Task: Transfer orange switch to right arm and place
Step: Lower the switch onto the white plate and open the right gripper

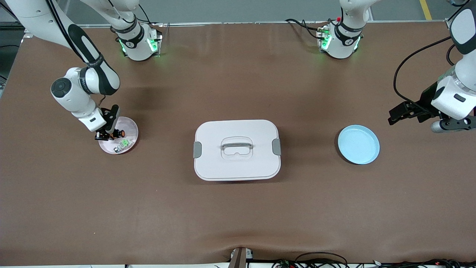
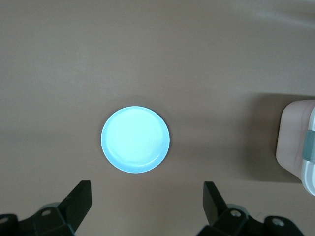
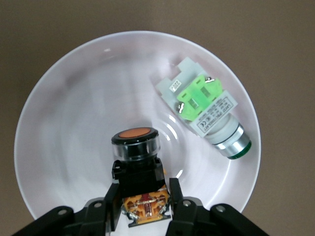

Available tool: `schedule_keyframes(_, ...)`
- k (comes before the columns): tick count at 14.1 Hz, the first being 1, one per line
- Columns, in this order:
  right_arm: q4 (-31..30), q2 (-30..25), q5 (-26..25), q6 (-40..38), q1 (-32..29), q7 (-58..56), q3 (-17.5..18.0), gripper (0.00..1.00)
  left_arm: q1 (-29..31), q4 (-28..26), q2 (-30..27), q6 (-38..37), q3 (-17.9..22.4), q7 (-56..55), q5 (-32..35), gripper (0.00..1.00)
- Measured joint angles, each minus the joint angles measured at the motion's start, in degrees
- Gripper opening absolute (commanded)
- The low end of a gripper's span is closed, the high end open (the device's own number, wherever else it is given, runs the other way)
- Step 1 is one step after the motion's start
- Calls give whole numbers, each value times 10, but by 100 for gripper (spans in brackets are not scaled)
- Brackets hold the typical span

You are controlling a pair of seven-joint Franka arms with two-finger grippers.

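Observation:
The orange switch [image 1: 119, 133] [image 3: 136, 147] lies on its side in the pink plate [image 1: 132, 128] [image 3: 59, 98], at the right arm's end of the table. My right gripper [image 1: 111, 133] [image 3: 141, 189] is down at the plate, its two fingers pressed against the sides of the switch's black-and-orange body. The round orange button end points away from the gripper. My left gripper [image 1: 393, 114] [image 2: 147, 189] hangs open and empty over the bare table beside the blue plate [image 1: 359, 144] [image 2: 136, 139].
A small green-and-silver part [image 1: 125, 142] [image 3: 206, 105] lies in the same pink plate beside the switch. A white lidded box [image 1: 237, 149] [image 2: 300, 142] with grey clasps and a handle sits mid-table between the two plates.

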Motion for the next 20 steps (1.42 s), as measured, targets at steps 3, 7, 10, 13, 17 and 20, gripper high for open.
schedule_keyframes(3, 2, 10, 0, -2, -1, 7, -1, 100, 1, 0, 0, 0, 0, 0, 0, 100)
schedule_keyframes(7, 29, 4, 0, -71, -1, 8, 0, 100, 1, 0, 0, 0, 0, 0, 0, 100)
schedule_keyframes(10, 72, -25, 0, -172, -1, 8, 2, 100, 0, -1, 0, 0, -1, 0, 0, 100)
schedule_keyframes(13, 118, -60, 0, -280, 0, 24, 6, 100, -7, -1, 0, 0, 1, 0, 0, 100)
schedule_keyframes(17, 184, -95, 0, -419, 29, 127, 12, 100, -97, -2, 0, -2, 92, 0, 0, 100)
schedule_keyframes(20, 238, -110, 0, -509, 47, 207, 13, 100, -152, -2, 0, -4, 146, 0, 0, 100)
